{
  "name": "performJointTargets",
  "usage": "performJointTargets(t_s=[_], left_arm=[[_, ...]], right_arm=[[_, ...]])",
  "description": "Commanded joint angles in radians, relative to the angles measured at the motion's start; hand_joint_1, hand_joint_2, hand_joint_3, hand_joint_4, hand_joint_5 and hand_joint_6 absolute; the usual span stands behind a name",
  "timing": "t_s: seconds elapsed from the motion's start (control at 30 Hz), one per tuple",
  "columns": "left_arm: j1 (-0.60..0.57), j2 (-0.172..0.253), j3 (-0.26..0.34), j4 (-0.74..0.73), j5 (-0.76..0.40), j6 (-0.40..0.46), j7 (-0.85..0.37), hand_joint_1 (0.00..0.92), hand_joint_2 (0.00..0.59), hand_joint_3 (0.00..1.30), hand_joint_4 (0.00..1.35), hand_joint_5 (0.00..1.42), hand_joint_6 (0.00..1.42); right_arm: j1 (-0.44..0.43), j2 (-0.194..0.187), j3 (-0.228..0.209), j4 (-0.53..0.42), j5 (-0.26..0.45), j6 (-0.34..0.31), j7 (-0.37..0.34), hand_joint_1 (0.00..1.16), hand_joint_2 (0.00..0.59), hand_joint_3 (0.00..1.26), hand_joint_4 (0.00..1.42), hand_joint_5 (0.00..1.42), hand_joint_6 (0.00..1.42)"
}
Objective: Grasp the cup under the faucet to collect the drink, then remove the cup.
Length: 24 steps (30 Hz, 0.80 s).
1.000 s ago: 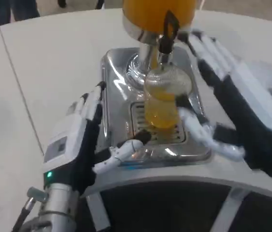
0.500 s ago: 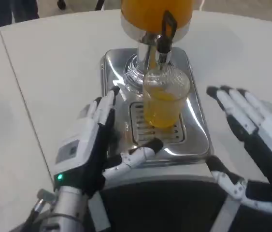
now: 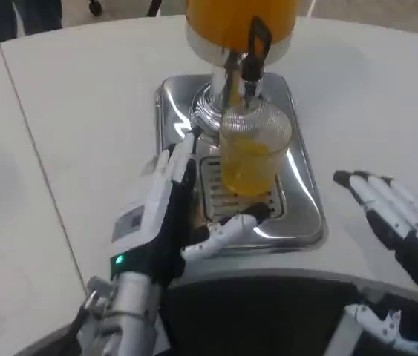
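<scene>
Centrally, the ribbed clear cup (image 3: 253,152), partly filled with orange drink, stands on the slotted grille of the chrome drip tray (image 3: 301,200), directly beneath the black-handled faucet (image 3: 252,55). Left hand (image 3: 175,215), released, lies beside the cup; right hand (image 3: 390,215), released, rests on the white desk (image 3: 82,111).

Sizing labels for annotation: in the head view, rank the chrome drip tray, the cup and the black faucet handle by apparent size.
Largest to smallest:
1. chrome drip tray
2. cup
3. black faucet handle
</scene>
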<state>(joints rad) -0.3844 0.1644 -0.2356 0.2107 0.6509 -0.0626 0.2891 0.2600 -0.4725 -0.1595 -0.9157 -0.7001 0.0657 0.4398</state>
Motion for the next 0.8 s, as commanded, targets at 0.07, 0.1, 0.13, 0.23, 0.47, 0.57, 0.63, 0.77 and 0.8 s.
performJointTargets(t_s=[0.07,0.1,0.13,0.23,0.47,0.57,0.63,0.77,0.8], left_arm=[[-0.07,-0.027,-0.002,0.091,-0.022,-0.011,0.045,0.194,0.054,0.0,0.0,0.0,0.0],[-0.081,-0.031,-0.002,0.105,-0.026,-0.012,0.05,0.194,0.054,0.0,0.0,0.0,0.0],[-0.091,-0.035,-0.002,0.119,-0.031,-0.013,0.053,0.195,0.054,0.0,0.0,0.0,0.0],[-0.114,-0.044,-0.002,0.146,-0.043,-0.022,0.064,0.199,0.053,0.0,0.0,0.0,0.0],[-0.154,-0.067,-0.031,0.188,-0.049,-0.043,0.087,0.224,0.052,0.0,0.0,0.0,0.01],[-0.173,-0.076,-0.034,0.217,-0.055,-0.047,0.092,0.226,0.052,0.0,0.0,0.0,0.01],[-0.192,-0.083,-0.032,0.242,-0.065,-0.053,0.09,0.226,0.052,0.0,0.0,0.0,0.01],[-0.215,-0.086,-0.036,0.272,-0.07,-0.062,0.085,0.244,0.047,0.0,0.0,0.0,0.01],[-0.221,-0.087,-0.038,0.279,-0.069,-0.062,0.082,0.247,0.046,0.0,0.0,0.0,0.01]], right_arm=[[-0.003,0.008,0.005,-0.02,-0.006,-0.003,0.013,0.63,0.431,0.0,0.0,0.01,0.09],[-0.009,0.01,0.01,-0.018,-0.008,0.003,0.019,0.63,0.43,0.0,0.0,0.01,0.1],[-0.012,0.013,0.013,-0.015,-0.009,0.007,0.021,0.62,0.427,0.0,0.0,0.01,0.1],[-0.024,0.02,0.021,-0.008,-0.019,0.018,0.029,0.61,0.425,0.0,0.0,0.01,0.11],[-0.063,0.053,0.06,-0.005,-0.056,0.062,0.048,0.61,0.421,0.0,0.0,0.01,0.11],[-0.07,0.064,0.077,-0.01,-0.076,0.075,0.055,0.61,0.42,0.0,0.0,0.01,0.11],[-0.071,0.074,0.084,-0.013,-0.084,0.09,0.062,0.61,0.419,0.0,0.0,0.01,0.11],[-0.083,0.092,0.099,-0.016,-0.097,0.113,0.073,0.6,0.415,0.0,0.0,0.01,0.11],[-0.087,0.094,0.104,-0.017,-0.1,0.116,0.075,0.6,0.415,0.0,0.0,0.01,0.11]])
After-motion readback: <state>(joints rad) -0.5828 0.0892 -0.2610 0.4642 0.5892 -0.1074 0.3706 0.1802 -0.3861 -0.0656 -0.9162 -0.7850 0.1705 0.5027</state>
